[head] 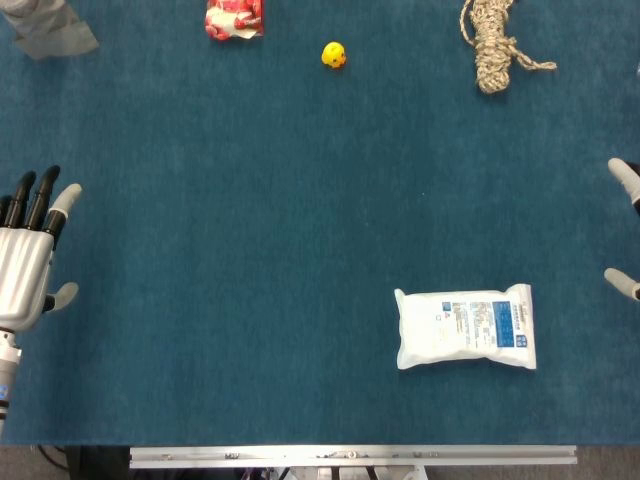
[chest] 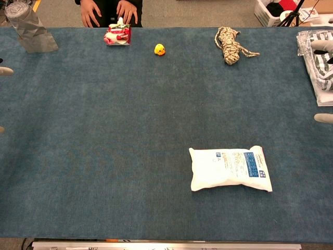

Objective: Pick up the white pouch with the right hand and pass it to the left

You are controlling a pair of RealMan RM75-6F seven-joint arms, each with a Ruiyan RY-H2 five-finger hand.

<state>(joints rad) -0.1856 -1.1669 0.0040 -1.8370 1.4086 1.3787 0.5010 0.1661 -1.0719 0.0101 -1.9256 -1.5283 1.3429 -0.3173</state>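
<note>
A white pouch (head: 466, 328) with a blue label lies flat on the blue table, front right; the chest view shows the white pouch (chest: 230, 169) too. My left hand (head: 30, 252) hovers at the left edge, fingers spread, holding nothing. Of my right hand (head: 625, 230) only fingertips show at the right edge, spread apart, well right of and a little behind the pouch. In the chest view only fingertips of the right hand (chest: 323, 118) and the left hand (chest: 5, 71) peek in at the edges.
At the back lie a coiled rope (head: 494, 42), a small yellow duck (head: 334, 55), a red-and-white packet (head: 234, 18) and a grey crumpled object (head: 50, 28). Striped cloth in a bag (chest: 318, 60) sits far right. A person's hands (chest: 107, 11) rest beyond the table.
</note>
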